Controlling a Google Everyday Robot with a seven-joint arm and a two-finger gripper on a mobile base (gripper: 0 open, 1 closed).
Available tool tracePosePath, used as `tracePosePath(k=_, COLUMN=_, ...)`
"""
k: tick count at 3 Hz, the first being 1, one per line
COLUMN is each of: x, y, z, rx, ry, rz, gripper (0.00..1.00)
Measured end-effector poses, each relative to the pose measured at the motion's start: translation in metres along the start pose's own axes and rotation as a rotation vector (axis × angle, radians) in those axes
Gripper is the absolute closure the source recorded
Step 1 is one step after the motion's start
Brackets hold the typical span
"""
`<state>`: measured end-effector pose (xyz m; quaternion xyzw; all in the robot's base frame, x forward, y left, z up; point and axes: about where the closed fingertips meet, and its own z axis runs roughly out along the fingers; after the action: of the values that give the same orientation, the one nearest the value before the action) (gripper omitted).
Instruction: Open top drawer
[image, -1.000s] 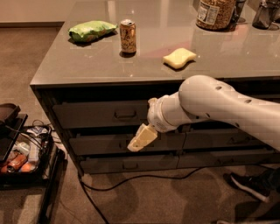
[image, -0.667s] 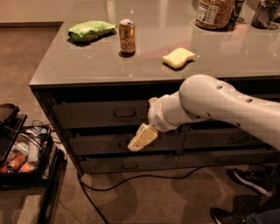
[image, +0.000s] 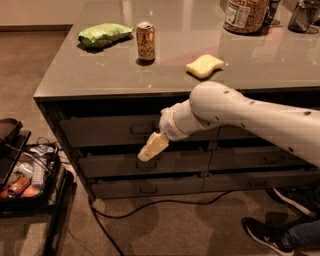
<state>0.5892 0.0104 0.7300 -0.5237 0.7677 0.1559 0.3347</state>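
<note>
Hanging in front of the drawer stack, the pincer (image: 147, 153) points down and to the left off the end of the fat white arm (image: 240, 117), which comes in from the right. Its cream tip sits low over the top drawer (image: 100, 132), right around the seam with the second drawer (image: 110, 164), just below the top drawer's little dark pull handle (image: 140, 131). Can't tell if it's actually touching anything, and honestly can't tell whether the pincer is wide or narrow from this angle.

The top drawer looks shut, tucked in under the lip of the grey surface (image: 90, 80). Up on that surface there's a green snack bag (image: 104, 35) at the back left, a soda can (image: 145, 41) just beside it, a yellow sponge (image: 204, 65) further right, and a big jar (image: 245, 15) at the far edge.

Down on the floor a black cable (image: 150, 204) snakes out from under the bottom drawer (image: 145, 187), and there's a dark sneaker (image: 264, 235) at bottom right.
</note>
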Motion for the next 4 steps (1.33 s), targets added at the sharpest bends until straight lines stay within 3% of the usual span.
tracePosePath(k=2, x=-0.007, y=0.006, z=0.003, rx=0.007, ry=0.006, rz=-0.033, gripper=0.0)
tracePosePath(k=3, x=-0.019, y=0.019, z=0.034, rx=-0.041, ry=0.004, rz=-0.066, gripper=0.0)
tracePosePath(k=4, x=-0.018, y=0.019, z=0.034, rx=-0.041, ry=0.002, rz=-0.065, gripper=0.0)
